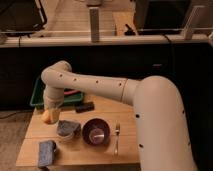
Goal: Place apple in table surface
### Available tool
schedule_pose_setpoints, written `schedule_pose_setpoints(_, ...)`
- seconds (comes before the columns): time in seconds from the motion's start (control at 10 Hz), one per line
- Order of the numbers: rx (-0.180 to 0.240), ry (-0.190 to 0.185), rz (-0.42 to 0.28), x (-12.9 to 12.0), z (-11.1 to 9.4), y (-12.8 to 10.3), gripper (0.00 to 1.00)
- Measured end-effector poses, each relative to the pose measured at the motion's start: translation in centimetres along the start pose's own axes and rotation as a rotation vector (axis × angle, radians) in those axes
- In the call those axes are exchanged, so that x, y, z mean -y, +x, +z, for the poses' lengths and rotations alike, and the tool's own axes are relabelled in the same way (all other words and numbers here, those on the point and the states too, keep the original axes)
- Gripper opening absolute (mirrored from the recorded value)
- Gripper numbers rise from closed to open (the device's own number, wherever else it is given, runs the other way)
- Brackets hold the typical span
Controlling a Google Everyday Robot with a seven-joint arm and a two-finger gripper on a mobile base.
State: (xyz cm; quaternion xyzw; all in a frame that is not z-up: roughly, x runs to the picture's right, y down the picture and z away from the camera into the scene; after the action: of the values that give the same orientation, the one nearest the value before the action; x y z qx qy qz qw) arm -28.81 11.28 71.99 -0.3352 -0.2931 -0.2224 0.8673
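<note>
The apple (49,117), yellow-orange and small, hangs at the end of my white arm, over the left part of the light wooden table surface (80,154). My gripper (51,111) points down from the wrist and is shut on the apple, holding it well above the wood. The wrist hides most of the fingers. The apple is just in front of the green tray and left of the dark maroon bowl (95,133).
A green tray (38,96) with a red item lies at the table's back left. A black object (84,106) lies beside it. A grey-blue crumpled thing (66,129), a blue sponge (46,152) and a fork (116,138) lie on the table.
</note>
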Motion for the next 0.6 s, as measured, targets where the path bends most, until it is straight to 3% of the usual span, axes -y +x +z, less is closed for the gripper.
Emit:
schedule_pose_setpoints(0.1, -0.005, -0.005, -0.002, -0.1, 0.2, 0.3, 0.0)
schedule_pose_setpoints(0.2, -0.01, 0.015, -0.007, -0.3, 0.1, 0.6, 0.0)
schedule_pose_setpoints(0.5, 0.04, 0.047, -0.018, -0.1, -0.7, -0.1, 0.0)
schedule_pose_setpoints(0.6, 0.023, 0.068, -0.017, 0.0, -1.5, -0.7, 0.0)
